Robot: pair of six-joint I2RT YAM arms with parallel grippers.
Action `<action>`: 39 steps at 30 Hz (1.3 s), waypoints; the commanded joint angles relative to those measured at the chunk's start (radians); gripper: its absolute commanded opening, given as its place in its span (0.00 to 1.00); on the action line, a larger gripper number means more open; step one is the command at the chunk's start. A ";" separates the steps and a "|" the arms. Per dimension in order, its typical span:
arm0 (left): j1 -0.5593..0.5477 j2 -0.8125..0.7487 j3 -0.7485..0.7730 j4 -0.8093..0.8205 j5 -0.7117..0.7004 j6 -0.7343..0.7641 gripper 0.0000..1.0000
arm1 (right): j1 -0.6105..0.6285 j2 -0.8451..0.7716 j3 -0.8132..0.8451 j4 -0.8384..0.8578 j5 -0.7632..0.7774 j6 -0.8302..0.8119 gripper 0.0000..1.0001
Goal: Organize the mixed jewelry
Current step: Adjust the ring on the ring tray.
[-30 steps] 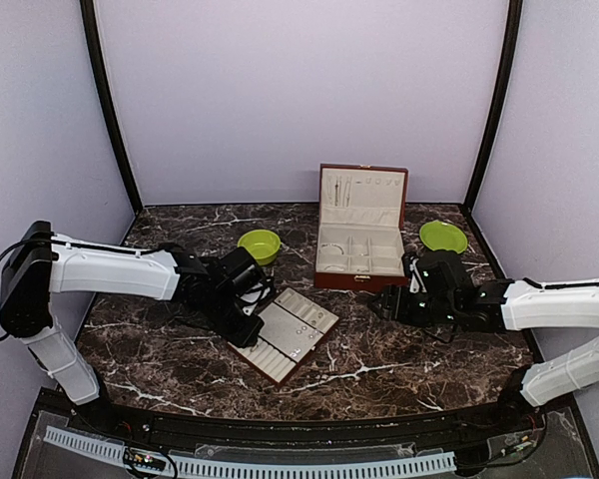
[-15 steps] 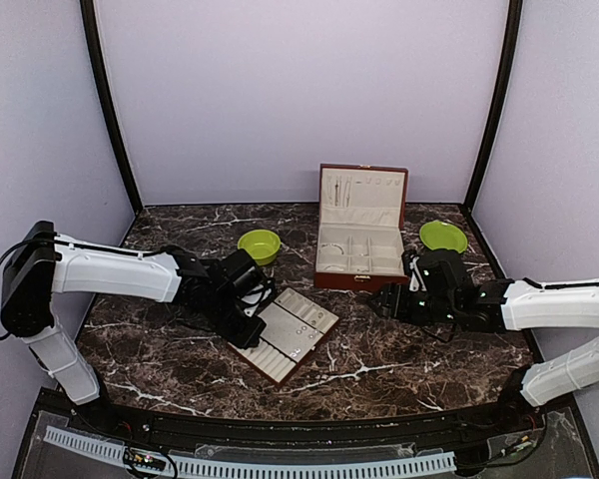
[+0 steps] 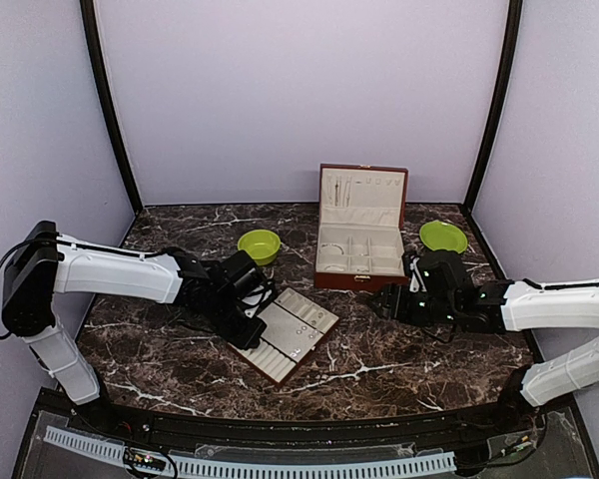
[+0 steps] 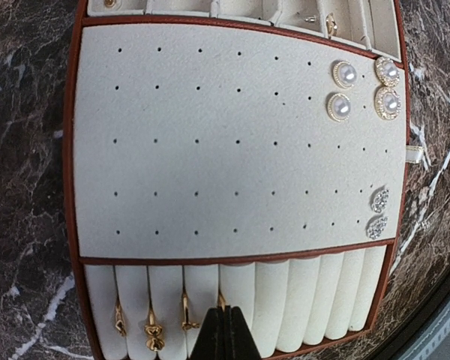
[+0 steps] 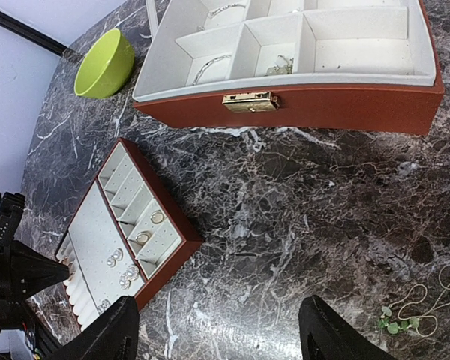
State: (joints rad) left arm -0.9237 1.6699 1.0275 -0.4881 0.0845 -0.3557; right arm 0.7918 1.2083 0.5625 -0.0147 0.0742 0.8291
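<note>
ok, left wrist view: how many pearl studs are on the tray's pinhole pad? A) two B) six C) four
C: four pearl studs sit in a two-by-two cluster at the top right of the pad; the sparkly pair lower down has no pearls.

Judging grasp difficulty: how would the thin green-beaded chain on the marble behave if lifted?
The thin pale chain with green beads likely hangs floppy, since it lies in loose loops. Probably light; so fine it could slip from a pinch.
</note>
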 commanded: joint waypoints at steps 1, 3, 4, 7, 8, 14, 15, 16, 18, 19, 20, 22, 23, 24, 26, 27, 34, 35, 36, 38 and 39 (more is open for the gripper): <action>-0.003 -0.022 -0.005 -0.019 -0.004 -0.005 0.01 | -0.006 -0.005 -0.012 0.039 0.003 0.009 0.74; -0.004 -0.021 -0.006 -0.021 -0.004 -0.002 0.01 | -0.006 -0.007 -0.012 0.039 0.004 0.010 0.74; -0.004 -0.018 -0.007 -0.022 -0.004 -0.002 0.01 | -0.006 -0.008 -0.010 0.039 0.004 0.010 0.74; -0.004 -0.012 -0.017 -0.020 -0.002 -0.002 0.01 | -0.006 -0.007 -0.013 0.042 0.003 0.011 0.74; -0.004 -0.011 -0.023 -0.016 -0.002 -0.003 0.01 | -0.005 -0.008 -0.015 0.043 0.004 0.011 0.74; -0.004 0.002 -0.042 -0.003 -0.003 -0.003 0.00 | -0.006 -0.011 -0.021 0.044 0.006 0.014 0.74; -0.004 0.005 -0.043 -0.004 -0.006 -0.002 0.00 | -0.006 -0.013 -0.024 0.045 0.006 0.015 0.74; -0.003 0.009 -0.045 -0.005 -0.009 0.000 0.00 | -0.006 -0.015 -0.026 0.046 0.006 0.018 0.74; -0.004 0.014 -0.047 -0.005 -0.011 0.001 0.00 | -0.005 -0.018 -0.028 0.047 0.007 0.020 0.74; -0.004 0.015 -0.050 -0.006 -0.012 0.001 0.00 | -0.005 -0.019 -0.030 0.047 0.006 0.019 0.74; -0.004 0.016 -0.051 -0.004 -0.014 0.001 0.00 | -0.006 -0.021 -0.029 0.046 0.008 0.019 0.74; -0.004 0.019 -0.055 -0.004 -0.014 0.001 0.00 | -0.007 -0.023 -0.031 0.045 0.008 0.019 0.74; -0.003 0.020 -0.057 -0.004 -0.013 0.002 0.00 | -0.006 -0.024 -0.033 0.045 0.008 0.019 0.74; -0.004 0.020 -0.058 -0.004 -0.012 0.002 0.00 | -0.006 -0.025 -0.034 0.046 0.008 0.019 0.74; -0.004 0.019 -0.059 -0.002 -0.013 0.001 0.00 | -0.006 -0.026 -0.036 0.045 0.010 0.021 0.74; -0.004 0.019 -0.060 -0.003 -0.012 0.001 0.00 | -0.006 -0.027 -0.037 0.047 0.009 0.021 0.74; -0.004 -0.015 -0.043 -0.004 -0.024 -0.005 0.00 | -0.006 -0.042 -0.039 0.041 0.012 0.022 0.74; -0.003 -0.021 -0.035 -0.005 -0.025 -0.006 0.00 | -0.006 -0.045 -0.037 0.039 0.012 0.022 0.74; -0.004 -0.026 -0.028 -0.007 -0.025 -0.006 0.01 | -0.006 -0.047 -0.037 0.037 0.012 0.021 0.74; -0.004 -0.039 -0.007 -0.010 -0.025 -0.008 0.04 | -0.006 -0.050 -0.032 0.031 0.012 0.018 0.74; -0.003 -0.046 0.007 -0.011 -0.023 -0.009 0.06 | -0.006 -0.052 -0.030 0.028 0.012 0.017 0.74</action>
State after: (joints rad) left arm -0.9237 1.6676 1.0012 -0.4442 0.0696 -0.3565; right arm 0.7918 1.1801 0.5316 -0.0006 0.0750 0.8471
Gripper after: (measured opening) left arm 0.035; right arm 0.742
